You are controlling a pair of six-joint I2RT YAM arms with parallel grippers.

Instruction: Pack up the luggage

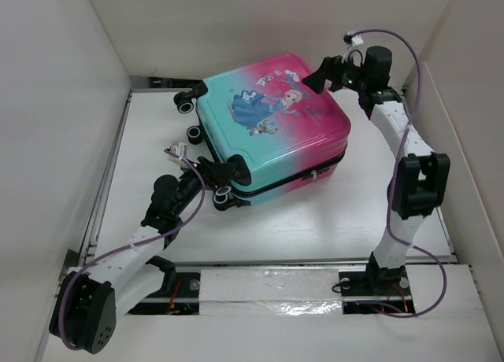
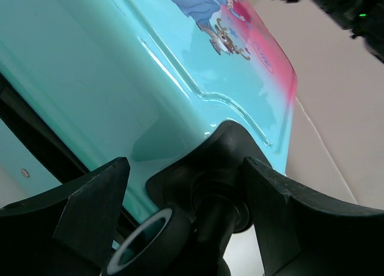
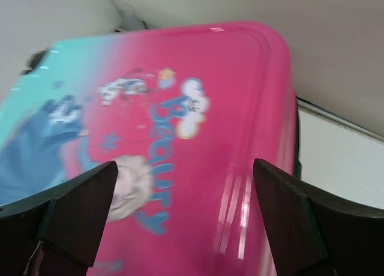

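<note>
Luggage (image 1: 272,130) lay shut and flat toward the far side of the white counter (image 1: 315,228), pink end to the right. At its near-left corner the left hand (image 1: 227,175) had its fingers spread either side of a black wheel (image 2: 144,246). The right hand (image 1: 315,75) hung over the far pink corner, fingers spread wide.
</note>
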